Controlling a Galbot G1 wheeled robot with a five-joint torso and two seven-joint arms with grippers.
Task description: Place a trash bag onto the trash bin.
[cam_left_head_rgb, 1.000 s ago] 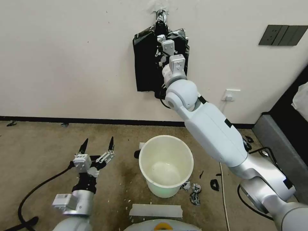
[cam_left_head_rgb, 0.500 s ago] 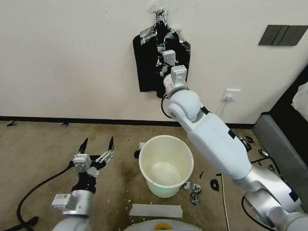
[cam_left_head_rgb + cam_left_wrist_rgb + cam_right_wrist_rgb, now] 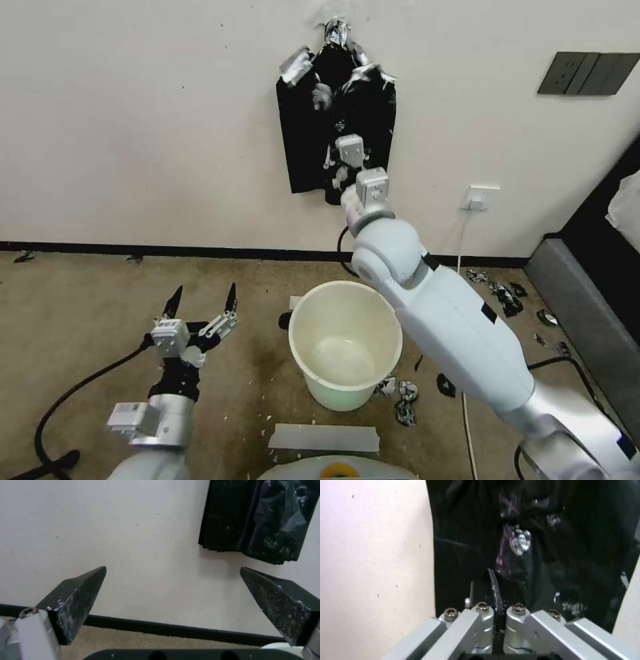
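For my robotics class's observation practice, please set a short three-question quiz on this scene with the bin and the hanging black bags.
1. True or false: the round cream-white plastic bin is already lined with a bag.
2. The right hand, up at the wall, is shut on: A) nothing; B) the bin's rim; C) a cable.
3. Fill in: the left hand, low over the carpet, has its fingers ____.
Key: 1 false; 2 A; 3 open.

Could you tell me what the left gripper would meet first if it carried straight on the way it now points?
Probably the bare wall. The left gripper is open and points at it, beside the hanging bundle of black bags, though depth is unclear.
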